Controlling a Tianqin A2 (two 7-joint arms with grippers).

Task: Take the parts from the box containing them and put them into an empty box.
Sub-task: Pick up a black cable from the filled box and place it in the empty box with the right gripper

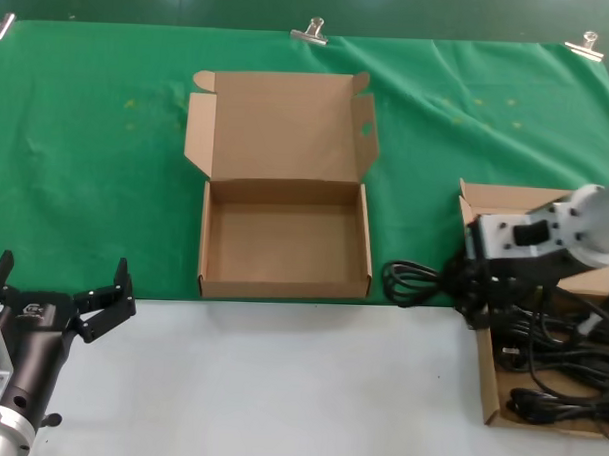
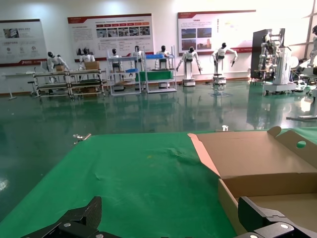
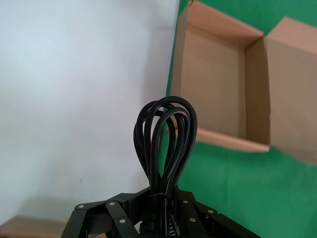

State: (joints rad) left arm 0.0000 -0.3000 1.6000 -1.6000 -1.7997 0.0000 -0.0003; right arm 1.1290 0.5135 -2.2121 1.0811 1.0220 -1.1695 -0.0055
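The empty box (image 1: 282,285) lies open mid-table on the green cloth, its lid folded back; its side wall (image 2: 229,199) also shows in the left wrist view and its near wall (image 3: 230,141) in the right wrist view. At the right edge, the box containing the parts (image 1: 487,379) holds several black power cords (image 1: 564,382). My right gripper (image 1: 474,290) (image 3: 159,208) hovers at that box's left wall, shut on one cord bundle (image 1: 413,282) (image 3: 166,139) whose loops stick out toward the empty box. My left gripper (image 1: 63,280) (image 2: 171,218) is open at the near left, holding nothing.
Green cloth (image 1: 87,160) covers the far half of the table, held by metal clips (image 1: 311,30) along the back edge. The near half is bare white tabletop (image 1: 279,387). The empty box's folded-back lid (image 1: 283,122) lies behind its tray.
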